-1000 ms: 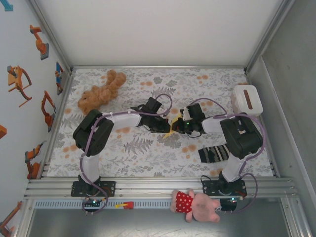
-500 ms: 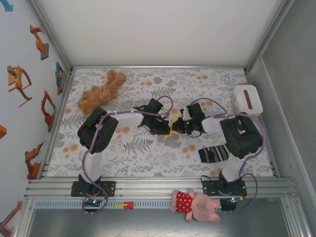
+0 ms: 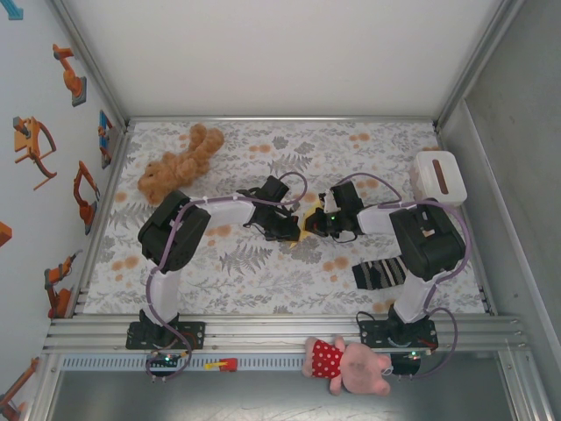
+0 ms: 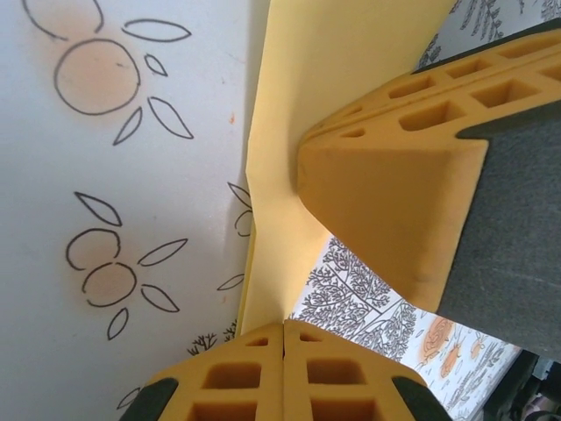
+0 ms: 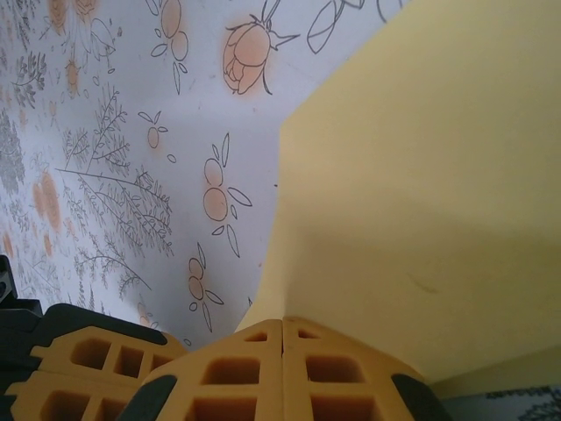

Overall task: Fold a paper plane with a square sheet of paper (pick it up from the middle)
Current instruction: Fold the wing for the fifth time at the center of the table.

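My left gripper [image 4: 283, 331] and right gripper [image 5: 282, 326] each clamp an edge of the yellow paper [image 5: 421, 193], which is held between them. From above, open tablecloth [image 3: 263, 263] surrounds both. The striped sock [image 3: 379, 273] lies to the right of my right gripper, apart.

Bright even light, soft shadows, sharp

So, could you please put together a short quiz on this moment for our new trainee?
1. True or false: the left gripper and the right gripper are both shut on the yellow paper.
2. Fill in: the brown teddy lies near the table's far ___ corner.
3. Which lies closest to the right arm's base? A) white box B) striped sock C) brown teddy
Key: 1 true; 2 left; 3 B.
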Robot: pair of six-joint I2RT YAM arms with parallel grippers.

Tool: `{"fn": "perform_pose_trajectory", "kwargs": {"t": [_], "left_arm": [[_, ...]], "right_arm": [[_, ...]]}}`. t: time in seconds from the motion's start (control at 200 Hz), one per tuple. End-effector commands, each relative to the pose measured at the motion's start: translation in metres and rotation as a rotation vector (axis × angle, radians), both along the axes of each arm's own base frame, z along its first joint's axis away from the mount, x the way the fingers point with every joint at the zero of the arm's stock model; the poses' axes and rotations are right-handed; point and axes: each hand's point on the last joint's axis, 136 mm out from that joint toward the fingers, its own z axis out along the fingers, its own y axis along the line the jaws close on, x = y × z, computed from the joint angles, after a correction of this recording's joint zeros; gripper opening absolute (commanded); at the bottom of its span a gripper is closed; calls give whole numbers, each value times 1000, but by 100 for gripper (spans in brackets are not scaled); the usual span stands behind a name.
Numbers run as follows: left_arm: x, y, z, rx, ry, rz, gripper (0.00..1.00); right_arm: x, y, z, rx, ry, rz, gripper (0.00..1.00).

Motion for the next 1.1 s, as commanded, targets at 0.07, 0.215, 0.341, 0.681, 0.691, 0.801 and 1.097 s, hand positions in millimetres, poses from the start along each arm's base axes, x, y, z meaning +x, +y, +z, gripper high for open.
{"fn": "perform_pose_trajectory", "kwargs": {"t": [0.07,0.215,0.341,0.681,0.691,0.801,1.097], "left_arm": [[-13,21,-26,89,48,-15,5],[-19,29,-31,95,64,-14,5],[-29,39,-32,108,72,-19,5],[-48,76,-6,176,19,-11,5],[-47,75,-3,170,10,-11,5],[-27,60,30,91,-91,12,5],[8,4,35,-88,-101,94,5]], "right_arm": [[-10,-19,-30,-105,88,-32,3],[-12,-21,-34,-117,98,-32,3],[-13,-22,-36,-123,104,-33,3],[-15,-17,-30,-82,112,-30,3],[-15,-16,-30,-80,113,-30,3],[-14,-12,-26,-53,111,-35,3],[-13,-1,-17,-27,92,-33,3]]}}
